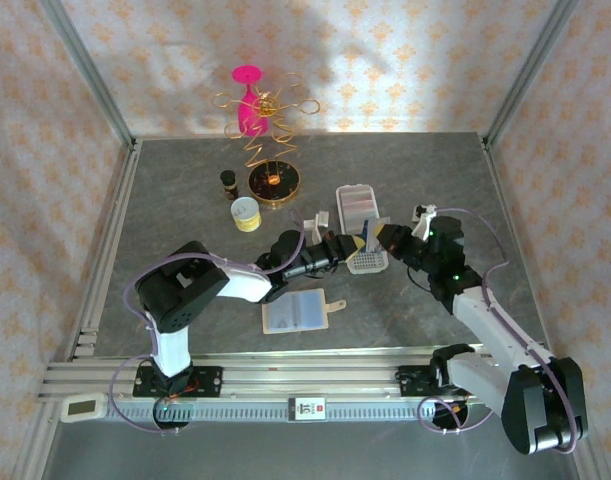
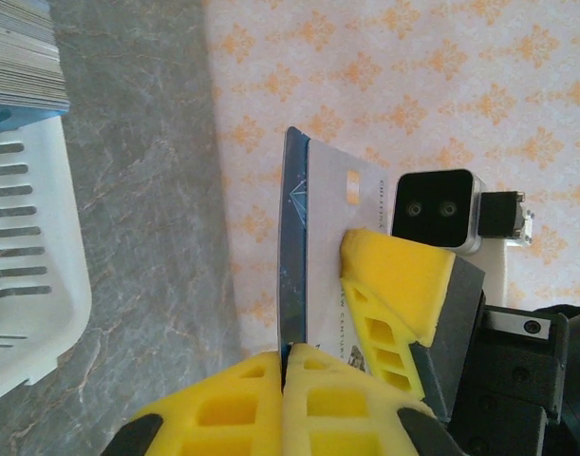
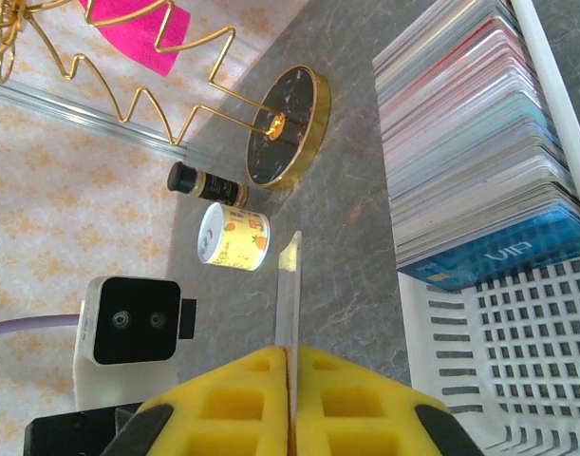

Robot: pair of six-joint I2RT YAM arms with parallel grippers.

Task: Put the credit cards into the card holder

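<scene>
Grey marbled tabletop (image 1: 185, 210), fenced by floral-papered walls, carries the long white perforated plastic tray (image 3: 498, 370). One end of the tray is packed with a row of upright plastic cards (image 3: 470, 142), and the other end shows its slotted base.

Both arms meet close by that tray, above the table. The left gripper (image 2: 285, 366) has its yellow pads pressed together on the lower edge of a thin blue plastic card (image 2: 292, 247), held upright. Flat against it stands a pale grey plastic card (image 2: 327, 237) with a chip. The right gripper (image 3: 291, 353) is clamped on this card, one pad lying across its face. The two faces look like separate cards, though the edge-on view leaves that uncertain. From the top view I cannot tell whether they hang over the tray or just beside it.

Nearer the arm bases lies a beige wallet (image 1: 295, 313). Farther back stand a small yellow printed can (image 3: 234, 237), a dark little bottle (image 3: 206, 183) and a gold wire stand (image 1: 270, 150).
</scene>
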